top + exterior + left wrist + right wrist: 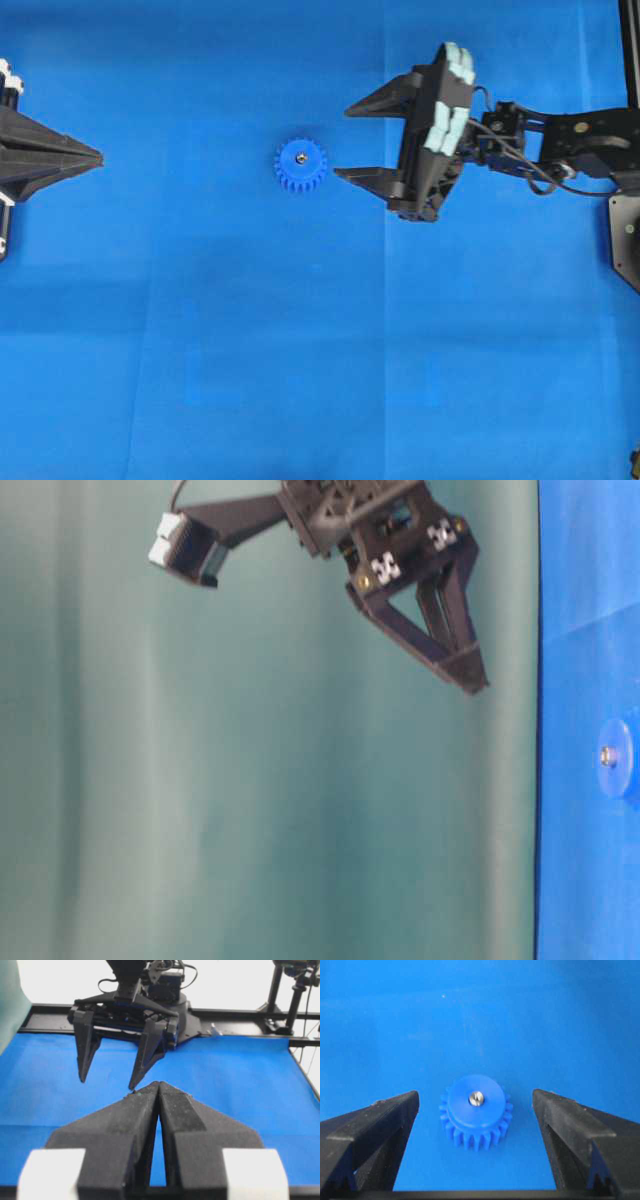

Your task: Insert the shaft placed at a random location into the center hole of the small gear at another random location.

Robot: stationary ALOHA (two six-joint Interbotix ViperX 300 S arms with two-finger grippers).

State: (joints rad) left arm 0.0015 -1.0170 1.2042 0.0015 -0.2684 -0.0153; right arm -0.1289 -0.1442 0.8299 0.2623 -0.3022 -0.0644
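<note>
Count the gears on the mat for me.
1. The gear lies flat on the mat, left of the open right gripper, with the shaft showing in its hub. No others visible.

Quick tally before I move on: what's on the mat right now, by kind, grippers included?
Small gear: 1
Shaft, seated in the gear's hub: 1
Grippers: 2, the left gripper shut, the right gripper open and empty
Total: 4
</note>
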